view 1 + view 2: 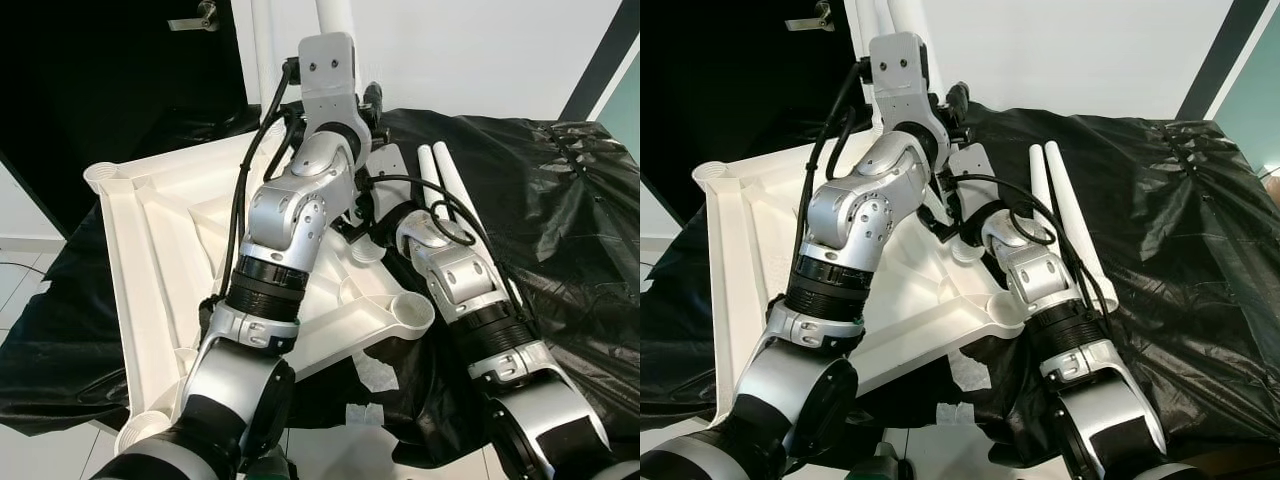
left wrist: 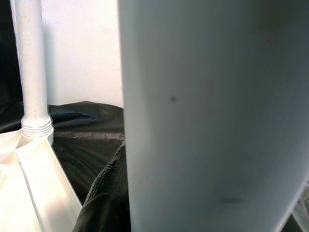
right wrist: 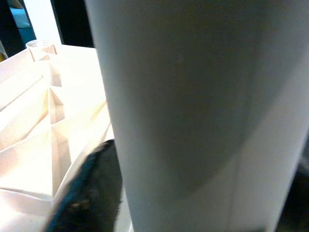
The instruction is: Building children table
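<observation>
The white table top lies upside down on a black sheet, ribs up. One white leg stands screwed into a far corner socket. A second white leg is held upright over the far right part of the top. My left gripper is shut on it high up, and the leg looms close in the left wrist view. My right gripper sits lower, under my left forearm, and is shut on the same leg. The leg's foot is hidden behind my arms.
Two loose white legs lie side by side on the black sheet to the right. Empty corner sockets sit at the far left and near right. White scraps lie in front. A dark doorway is behind on the left.
</observation>
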Available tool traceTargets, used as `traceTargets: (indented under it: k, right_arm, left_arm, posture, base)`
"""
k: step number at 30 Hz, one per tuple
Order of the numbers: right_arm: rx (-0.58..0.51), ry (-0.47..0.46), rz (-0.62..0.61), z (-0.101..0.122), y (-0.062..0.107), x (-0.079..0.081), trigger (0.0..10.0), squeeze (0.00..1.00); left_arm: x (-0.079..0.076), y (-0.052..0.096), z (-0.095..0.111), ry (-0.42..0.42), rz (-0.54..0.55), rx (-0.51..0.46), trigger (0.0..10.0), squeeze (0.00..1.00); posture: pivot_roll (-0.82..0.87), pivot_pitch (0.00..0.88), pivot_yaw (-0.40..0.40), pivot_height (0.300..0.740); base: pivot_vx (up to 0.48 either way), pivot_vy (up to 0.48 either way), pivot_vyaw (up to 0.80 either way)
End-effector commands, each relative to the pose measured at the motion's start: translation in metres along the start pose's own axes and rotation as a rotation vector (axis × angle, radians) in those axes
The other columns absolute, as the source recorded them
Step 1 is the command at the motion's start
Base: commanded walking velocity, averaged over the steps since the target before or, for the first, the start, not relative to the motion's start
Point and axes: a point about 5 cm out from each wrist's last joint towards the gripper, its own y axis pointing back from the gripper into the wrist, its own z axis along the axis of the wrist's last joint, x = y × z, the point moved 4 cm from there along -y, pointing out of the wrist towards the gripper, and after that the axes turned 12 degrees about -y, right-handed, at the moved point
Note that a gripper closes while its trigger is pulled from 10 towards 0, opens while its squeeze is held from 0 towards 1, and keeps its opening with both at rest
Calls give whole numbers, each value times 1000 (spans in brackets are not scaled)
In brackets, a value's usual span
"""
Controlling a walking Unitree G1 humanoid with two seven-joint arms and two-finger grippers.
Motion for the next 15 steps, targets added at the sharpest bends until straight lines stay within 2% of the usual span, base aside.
traceTargets:
  k: [1, 11, 14, 15]
  right_arm:
    - [13, 5, -1, -5, -2, 3, 0, 0]
    - [4, 13, -25, -5, -2, -2, 0, 0]
    - [1, 20, -37, -3, 0, -11, 0, 0]
    - [4, 21, -34, -3, 1, -15, 1098, 0]
  left_arm:
    - [-23, -1, 13, 17, -71, -35, 10000, 0]
    - [-27, 0, 19, 14, -83, -62, 10000, 0]
    - [-27, 2, 21, 9, -123, -89, 10000, 0]
    - [-28, 4, 22, 18, -173, -111, 10000, 902]
  posture:
    - [125, 11, -19, 740]
    - [125, 11, -19, 740]
    - [124, 16, -18, 740]
    - [124, 16, -18, 740]
  base:
    - [0, 0, 0]
    - [0, 0, 0]
    - [0, 0, 0]
    - [0, 0, 0]
